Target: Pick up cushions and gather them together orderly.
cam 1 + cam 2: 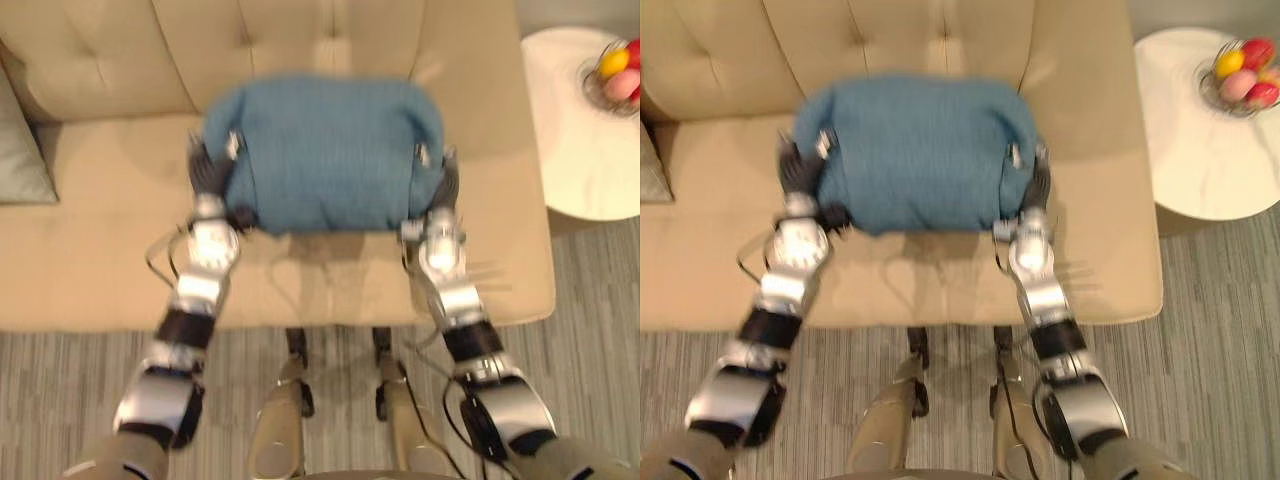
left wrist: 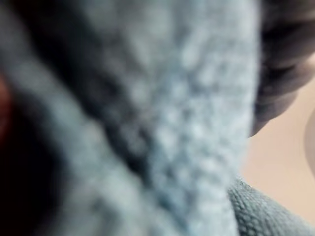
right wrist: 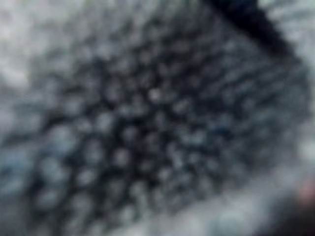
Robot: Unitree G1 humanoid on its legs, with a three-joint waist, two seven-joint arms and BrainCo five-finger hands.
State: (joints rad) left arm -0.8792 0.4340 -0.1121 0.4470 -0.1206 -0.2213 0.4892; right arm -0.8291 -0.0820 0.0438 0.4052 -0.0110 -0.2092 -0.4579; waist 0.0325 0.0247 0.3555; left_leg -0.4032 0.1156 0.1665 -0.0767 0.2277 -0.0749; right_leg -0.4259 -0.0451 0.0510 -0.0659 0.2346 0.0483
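Observation:
A blue knitted cushion point(image 1: 325, 150) is held between my two hands over the seat of a beige sofa point(image 1: 90, 260), its upper edge against the backrest. My left hand point(image 1: 212, 170) clamps the cushion's left edge, thumb over the top face. My right hand point(image 1: 440, 185) grips the right edge the same way. Most of the fingers are hidden behind the cushion. The blue knit point(image 2: 172, 123) sits right against the camera in the left wrist view, and the same knit point(image 3: 147, 123) shows in the right wrist view. A grey-green cushion point(image 1: 20, 140) leans at the sofa's left end.
A round white side table point(image 1: 580, 160) stands to the right of the sofa, with a bowl of fruit point(image 1: 615, 75) on it. Striped grey carpet point(image 1: 590, 350) runs along the sofa's front edge.

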